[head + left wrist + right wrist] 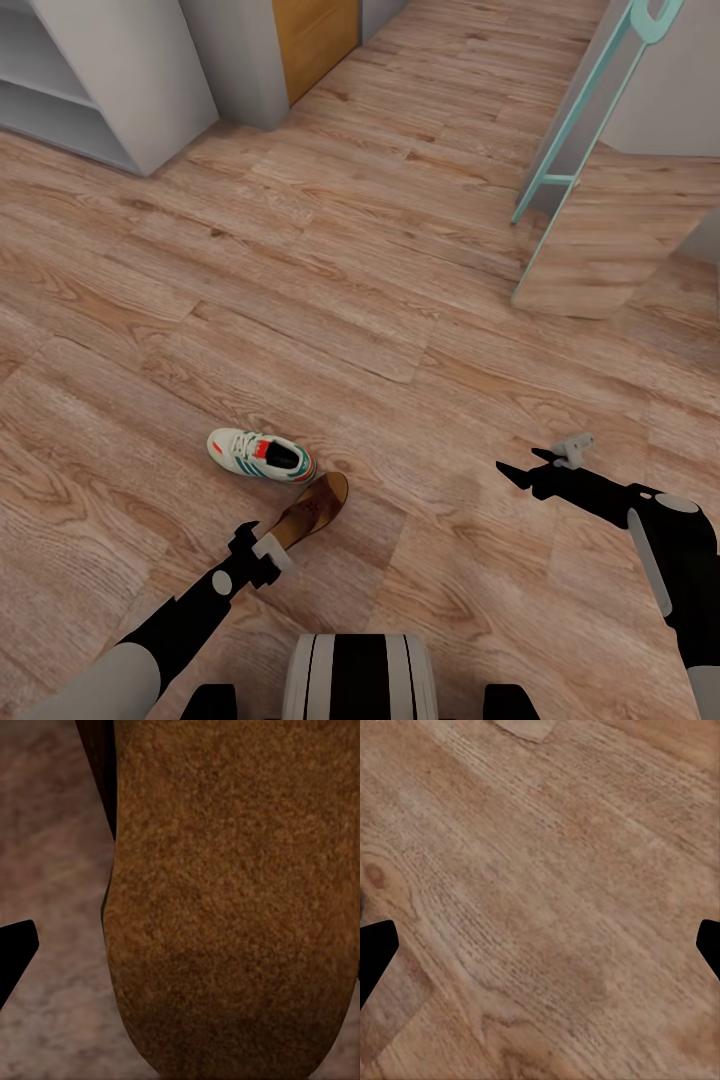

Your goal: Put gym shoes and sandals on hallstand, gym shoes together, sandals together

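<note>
On the corridor floor [330,300] lie one gym shoe [261,456] and one sandal [312,512], just beside each other; no second of either is in sight. The sandal looks light, flat and flexible, so a pinch across the heel edge of its footbed seems best. The left end effector [262,552] sits at that heel, spread wide and holding nothing. The right end effector [520,472] hangs released over bare planks.

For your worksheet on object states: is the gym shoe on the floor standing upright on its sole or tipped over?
Upright: the gym shoe sits sole-down on the corridor floor, laces and opening facing up.
</note>
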Robot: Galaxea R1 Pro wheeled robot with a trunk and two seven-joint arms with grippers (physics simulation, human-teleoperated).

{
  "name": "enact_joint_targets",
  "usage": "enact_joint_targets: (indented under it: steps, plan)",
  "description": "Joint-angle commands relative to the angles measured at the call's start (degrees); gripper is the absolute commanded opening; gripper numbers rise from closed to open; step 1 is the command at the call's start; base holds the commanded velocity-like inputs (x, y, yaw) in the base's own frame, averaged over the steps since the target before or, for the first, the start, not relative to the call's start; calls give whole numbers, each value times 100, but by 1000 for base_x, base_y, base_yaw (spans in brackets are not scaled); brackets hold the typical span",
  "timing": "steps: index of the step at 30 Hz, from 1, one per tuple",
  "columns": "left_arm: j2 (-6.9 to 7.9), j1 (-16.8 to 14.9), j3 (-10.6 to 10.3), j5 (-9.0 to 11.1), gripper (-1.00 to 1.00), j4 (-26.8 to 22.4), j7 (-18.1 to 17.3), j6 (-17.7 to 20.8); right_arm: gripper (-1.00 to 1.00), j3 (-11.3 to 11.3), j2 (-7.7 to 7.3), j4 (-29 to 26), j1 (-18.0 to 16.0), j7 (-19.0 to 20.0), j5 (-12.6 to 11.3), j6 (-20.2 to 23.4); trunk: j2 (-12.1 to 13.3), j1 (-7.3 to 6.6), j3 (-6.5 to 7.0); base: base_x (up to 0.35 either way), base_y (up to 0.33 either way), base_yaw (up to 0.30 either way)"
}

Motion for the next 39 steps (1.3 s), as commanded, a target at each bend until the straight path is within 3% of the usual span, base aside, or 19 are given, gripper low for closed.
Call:
enact_joint_targets:
  steps: [1, 6, 7, 39]
  plan:
    - [4, -1, -12, -60, 100, -11, -9, 5, 100, -8, 1, -5, -3, 27, 1, 41, -1, -1, -3, 1, 0, 0]
    - [-1, -1, -20, -60, 100, -10, -10, 7, 100, -8, 1, -5, -4, 27, 1, 41, -1, -1, -3, 0, 0, 0]
    - [-4, -1, -21, -60, -100, -7, -11, 15, 100, -8, 1, -5, -3, 27, 1, 41, -1, -1, -3, 0, 0, 0]
    - [4, -10, -3, -59, -100, -32, -8, 5, 100, -8, -5, -7, -3, 27, 1, 41, -1, -1, -3, 0, 0, 0]
